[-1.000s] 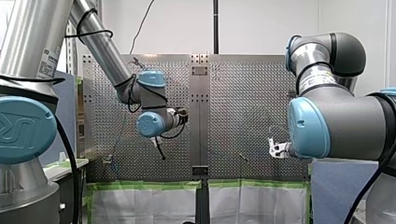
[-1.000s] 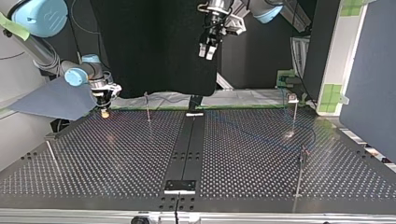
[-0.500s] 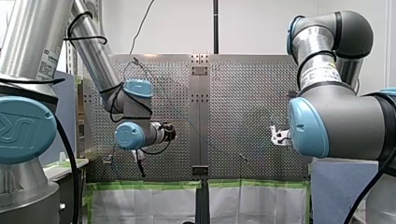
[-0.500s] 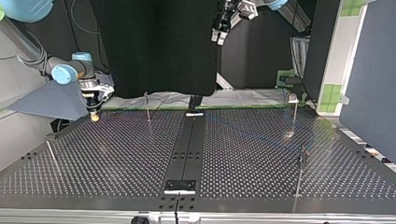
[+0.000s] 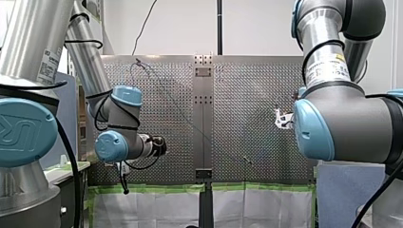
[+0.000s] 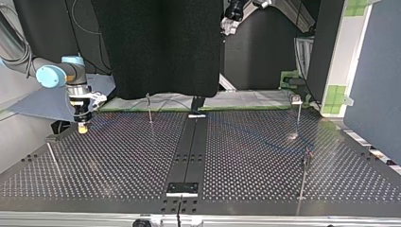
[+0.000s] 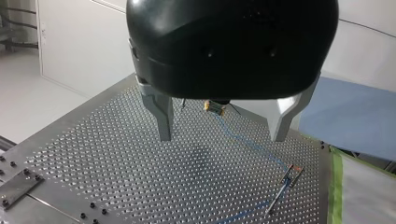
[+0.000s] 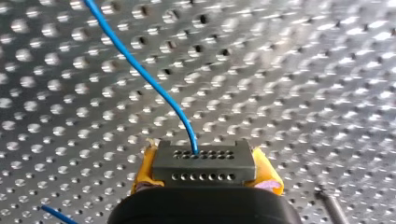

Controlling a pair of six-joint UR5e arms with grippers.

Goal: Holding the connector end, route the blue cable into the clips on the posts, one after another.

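Observation:
In the right wrist view my right gripper [image 8: 204,169] is shut on the grey connector [image 8: 204,158], which sits between its yellow pads [image 8: 267,173]. The blue cable [image 8: 140,70] leaves the connector and runs off over the perforated table. The top view has that gripper [image 6: 82,126] low over the table near its left edge. My left gripper [image 7: 224,133] hangs open and empty high above the table; at the top view's upper edge only its tip [image 6: 228,26] shows. From the left wrist view, the cable [image 7: 247,140] runs from the connector [image 7: 214,107] to a post's clip [image 7: 292,170].
Thin posts stand on the table in the top view: one at the back [image 6: 149,108], two at the right [image 6: 299,113] [image 6: 305,175] and a tilted one at the left [image 6: 51,155]. A black strip [image 6: 189,151] runs down the middle. A post [image 8: 329,205] stands beside my right gripper.
My right gripper has carried the connector toward the top view's left and nearer the camera. My left gripper has risen toward the top view's upper edge, still open.

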